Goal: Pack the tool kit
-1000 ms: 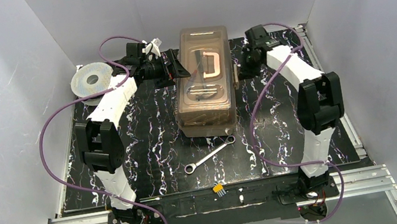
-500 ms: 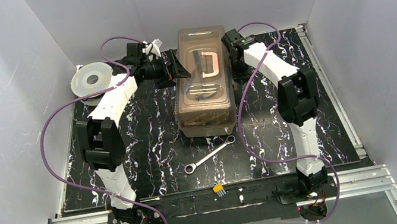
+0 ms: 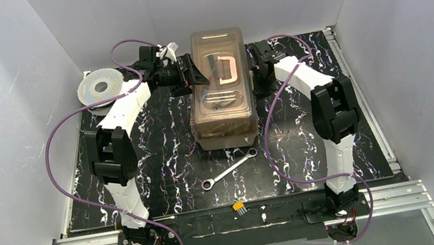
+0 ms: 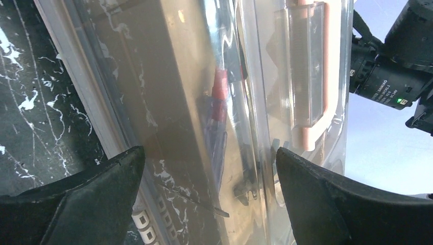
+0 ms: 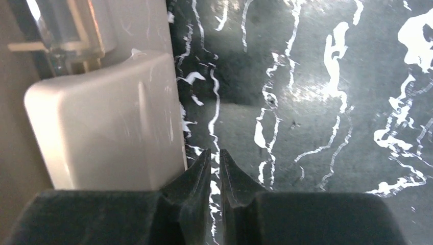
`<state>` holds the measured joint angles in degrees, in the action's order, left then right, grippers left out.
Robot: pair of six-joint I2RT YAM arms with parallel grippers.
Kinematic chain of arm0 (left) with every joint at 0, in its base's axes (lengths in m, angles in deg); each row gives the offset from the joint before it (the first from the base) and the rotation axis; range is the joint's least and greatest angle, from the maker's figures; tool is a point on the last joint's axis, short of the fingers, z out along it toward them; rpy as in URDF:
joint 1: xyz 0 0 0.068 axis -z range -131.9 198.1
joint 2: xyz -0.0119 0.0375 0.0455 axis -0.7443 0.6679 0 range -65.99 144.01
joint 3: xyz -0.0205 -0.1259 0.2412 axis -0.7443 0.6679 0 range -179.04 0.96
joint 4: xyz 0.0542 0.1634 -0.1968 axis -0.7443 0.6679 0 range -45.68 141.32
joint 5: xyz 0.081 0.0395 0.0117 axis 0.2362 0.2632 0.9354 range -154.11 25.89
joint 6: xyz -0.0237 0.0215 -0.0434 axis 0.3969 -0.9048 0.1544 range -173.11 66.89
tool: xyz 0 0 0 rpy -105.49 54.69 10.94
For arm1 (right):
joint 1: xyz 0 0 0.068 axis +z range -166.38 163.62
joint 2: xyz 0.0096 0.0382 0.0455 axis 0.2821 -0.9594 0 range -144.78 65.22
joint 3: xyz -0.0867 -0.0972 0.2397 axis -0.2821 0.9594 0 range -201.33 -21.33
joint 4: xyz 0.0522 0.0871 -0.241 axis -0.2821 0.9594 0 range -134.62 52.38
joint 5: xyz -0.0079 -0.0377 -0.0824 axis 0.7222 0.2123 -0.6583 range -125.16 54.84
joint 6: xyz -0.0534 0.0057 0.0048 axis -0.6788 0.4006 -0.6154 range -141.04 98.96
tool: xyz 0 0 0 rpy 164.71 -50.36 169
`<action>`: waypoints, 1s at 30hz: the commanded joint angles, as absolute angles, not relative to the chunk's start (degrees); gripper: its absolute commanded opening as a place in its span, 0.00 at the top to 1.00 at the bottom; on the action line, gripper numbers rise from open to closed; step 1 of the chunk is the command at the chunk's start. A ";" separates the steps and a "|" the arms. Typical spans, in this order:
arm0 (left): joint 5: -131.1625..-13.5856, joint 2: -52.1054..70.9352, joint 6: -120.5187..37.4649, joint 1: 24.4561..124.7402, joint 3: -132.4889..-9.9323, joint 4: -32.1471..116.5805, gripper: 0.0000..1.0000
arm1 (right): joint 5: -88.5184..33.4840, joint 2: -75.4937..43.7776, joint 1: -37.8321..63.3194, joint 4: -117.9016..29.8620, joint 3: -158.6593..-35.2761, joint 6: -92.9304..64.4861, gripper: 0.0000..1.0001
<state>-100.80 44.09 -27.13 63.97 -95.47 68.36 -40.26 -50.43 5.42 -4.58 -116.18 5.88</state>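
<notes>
The tan-brown toolbox with its smoky lid down stands at the table's far middle, tools dimly visible inside. Its beige handle lies flat on the lid. My left gripper is open at the box's left side, and the lid's edge fills the space between its fingers. My right gripper is shut on nothing, low over the black mat just right of the box's beige latch. A silver wrench lies loose on the mat in front of the box.
A round grey spool sits at the back left. A small yellow-headed item lies on the front rail. White walls close in on three sides. A black motor of the right arm shows beyond the lid.
The right arm has moved lower at the toolbox's right side. The box's far end has shifted slightly left. The left arm has held still.
</notes>
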 commanded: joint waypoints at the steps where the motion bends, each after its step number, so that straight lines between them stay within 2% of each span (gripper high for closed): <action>1: -96.77 46.71 -30.08 64.71 -95.11 73.50 0.02 | -25.90 -47.97 8.30 -24.40 -114.94 10.89 0.80; 7: -96.69 47.59 -30.30 65.20 -95.13 73.70 0.02 | -21.58 -48.94 6.24 -25.65 -114.81 11.28 0.80; 19: -96.41 48.35 -30.52 65.21 -96.17 74.46 0.02 | -26.46 -46.68 1.05 -18.35 -115.10 6.08 0.80; 30: -96.01 48.08 -31.12 65.23 -96.47 75.05 0.02 | -34.29 -51.80 0.67 -8.54 -124.05 1.06 0.79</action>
<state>-100.32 45.01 -27.32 63.30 -97.41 70.73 -30.54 -50.91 1.14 -8.59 -118.76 3.66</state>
